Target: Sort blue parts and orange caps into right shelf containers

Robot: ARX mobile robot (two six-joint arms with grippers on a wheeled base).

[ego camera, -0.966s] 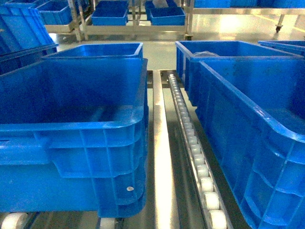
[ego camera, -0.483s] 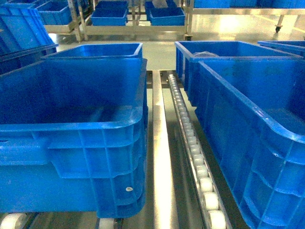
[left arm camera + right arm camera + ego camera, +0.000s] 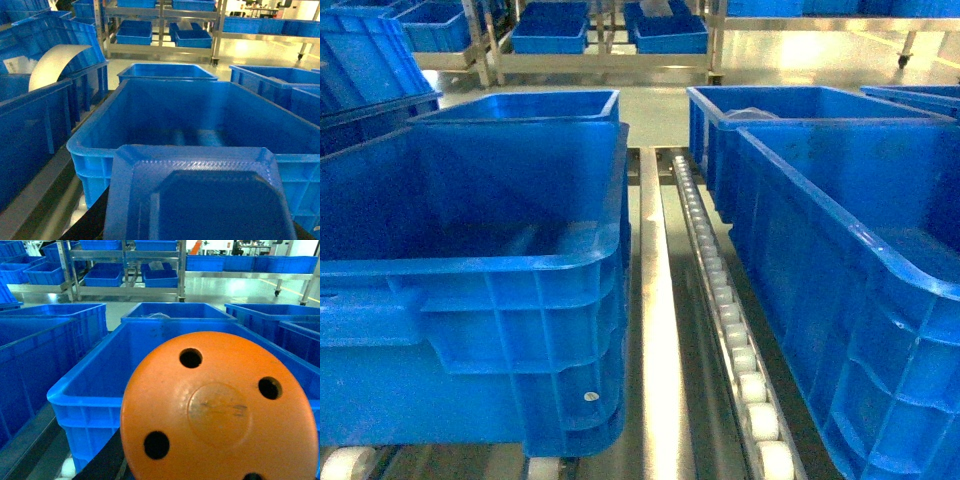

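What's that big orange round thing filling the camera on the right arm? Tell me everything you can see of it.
The orange cap is a round, slightly domed disc of what looks like smooth matte plastic. Four dark round holes show near its edge, one cut off at the bottom, and a faint scuffed circular mark sits at its centre. It faces the right wrist camera, tilted a little, close up, in front of a blue crate. What holds it is hidden behind it; no fingers are visible.

Jaws hidden behind orange cap, blue part
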